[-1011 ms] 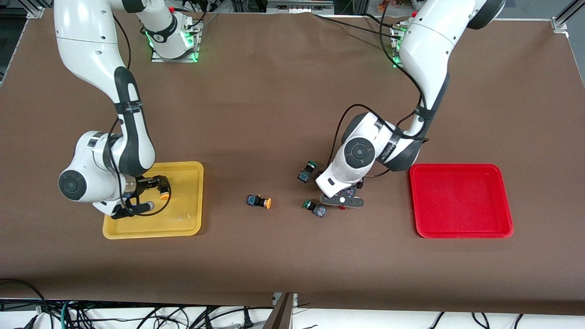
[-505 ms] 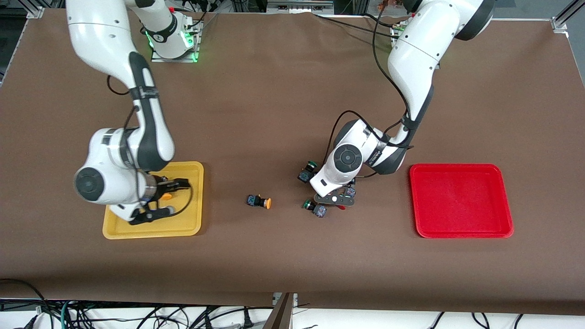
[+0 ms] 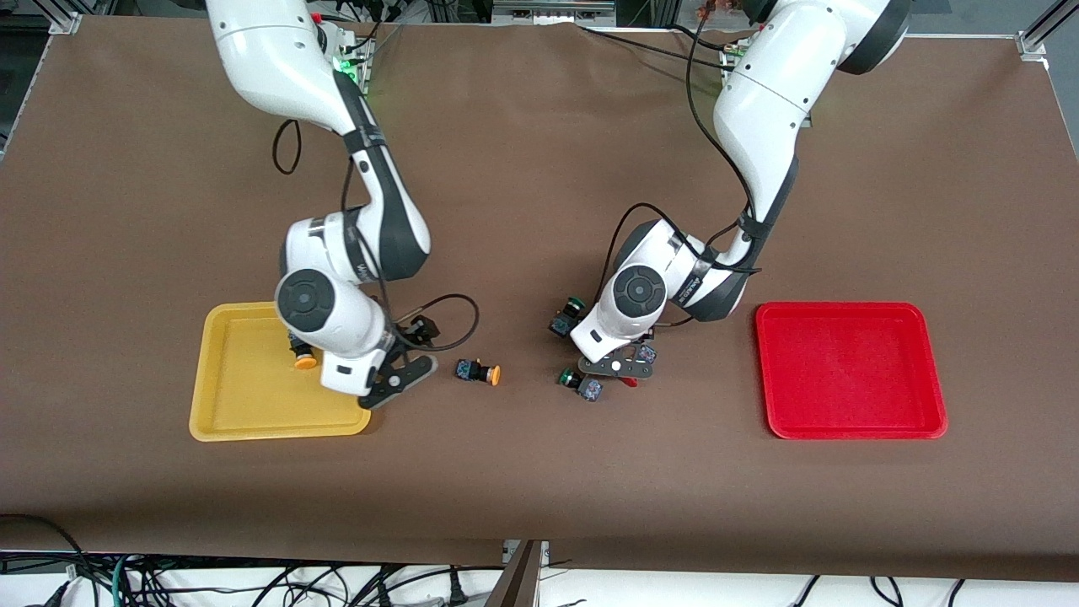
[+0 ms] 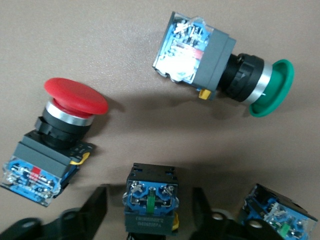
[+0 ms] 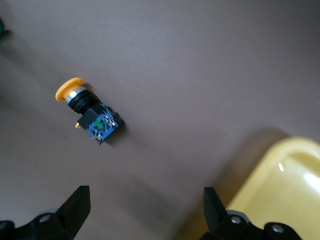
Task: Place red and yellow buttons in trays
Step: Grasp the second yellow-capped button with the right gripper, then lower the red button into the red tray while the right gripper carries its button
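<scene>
The yellow tray [image 3: 253,396] lies toward the right arm's end of the table, with one yellow button [image 3: 302,357] lying in it. The right gripper [image 3: 403,371] hangs over the bare table just beside that tray's edge, fingers [image 5: 77,206] spread wide and empty. The second yellow button [image 3: 478,371] lies on its side on the table just beside it. Toward the middle, the left gripper [image 3: 622,364] is low among a cluster of buttons; its open fingers [image 4: 95,207] flank one button [image 4: 150,197] whose cap is hidden, seemingly not yet pinched. A red button [image 4: 55,142] and a green button [image 4: 220,62] lie close by. The red tray [image 3: 850,371] sits toward the left arm's end.
</scene>
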